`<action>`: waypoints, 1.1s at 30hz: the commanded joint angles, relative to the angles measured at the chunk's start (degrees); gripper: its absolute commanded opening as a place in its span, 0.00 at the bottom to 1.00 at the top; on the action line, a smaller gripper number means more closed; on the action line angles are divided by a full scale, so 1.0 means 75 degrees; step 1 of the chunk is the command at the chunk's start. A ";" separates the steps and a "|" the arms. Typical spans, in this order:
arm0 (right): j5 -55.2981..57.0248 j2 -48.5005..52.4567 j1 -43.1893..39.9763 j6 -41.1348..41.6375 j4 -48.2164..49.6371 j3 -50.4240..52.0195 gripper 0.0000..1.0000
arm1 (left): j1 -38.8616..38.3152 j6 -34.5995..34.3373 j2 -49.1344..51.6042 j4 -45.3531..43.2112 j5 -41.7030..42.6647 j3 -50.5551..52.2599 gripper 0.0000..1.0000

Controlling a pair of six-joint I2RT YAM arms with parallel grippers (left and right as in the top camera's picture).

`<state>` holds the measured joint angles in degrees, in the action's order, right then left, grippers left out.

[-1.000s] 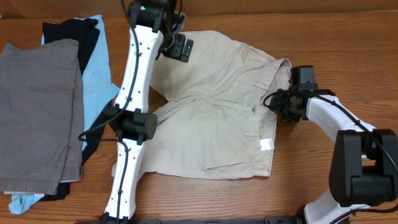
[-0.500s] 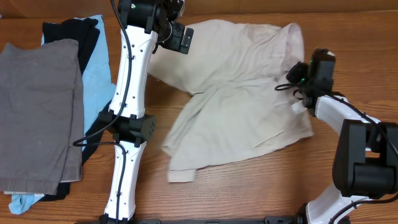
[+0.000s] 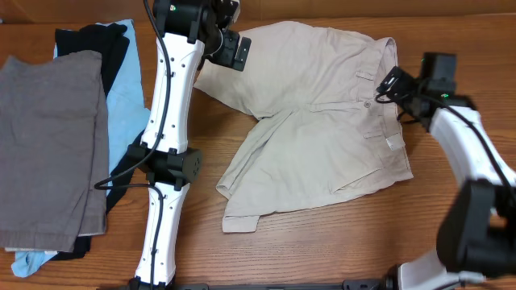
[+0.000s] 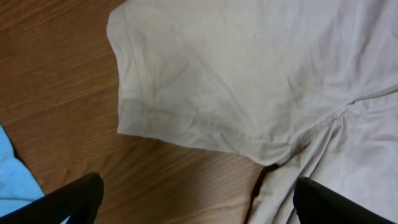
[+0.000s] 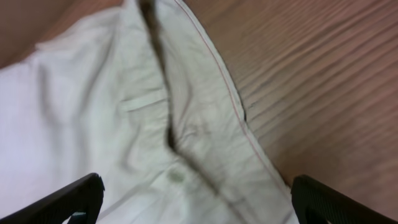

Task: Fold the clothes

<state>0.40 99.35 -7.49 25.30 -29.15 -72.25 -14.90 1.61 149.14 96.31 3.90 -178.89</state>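
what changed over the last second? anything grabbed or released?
The right gripper pulled the shorts by the waistband toward the far right; the legs now trail toward the near left. Its jaws now stand open over the waistband, so it seems to have let go. The left gripper rose a little, open over the far leg. The garment stack on the left stayed put.

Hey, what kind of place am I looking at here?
Probably a robotics lab workbench: two robot arms at a wooden table, khaki shorts spread out, a pile of garments alongside.
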 commanded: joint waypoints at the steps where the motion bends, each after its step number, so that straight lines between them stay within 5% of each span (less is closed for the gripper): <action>1: -0.0283 -0.1626 -0.0017 -0.0035 -0.0924 -0.0927 1.00 | 0.0000 0.0154 -0.0953 0.0067 0.0058 -0.0157 1.00; 14: -0.0991 -0.4762 -0.0017 -0.0009 -0.3882 -0.1075 1.00 | -0.0020 -0.0417 -0.3142 0.0067 0.0289 0.0358 0.94; 27: -0.1014 -0.4325 -0.0017 -0.0038 -0.4811 -0.1064 1.00 | -0.0058 -0.0070 -0.5158 -0.0064 0.0449 0.7487 0.90; 33: -0.1011 -0.3585 -0.0017 -0.0038 -0.4913 -0.1064 1.00 | -0.0411 0.0764 -0.5155 -0.1775 0.1035 1.0369 0.91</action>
<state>-7.11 69.84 -7.49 25.26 -65.76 -80.07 -16.16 3.64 112.36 86.17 8.95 -108.99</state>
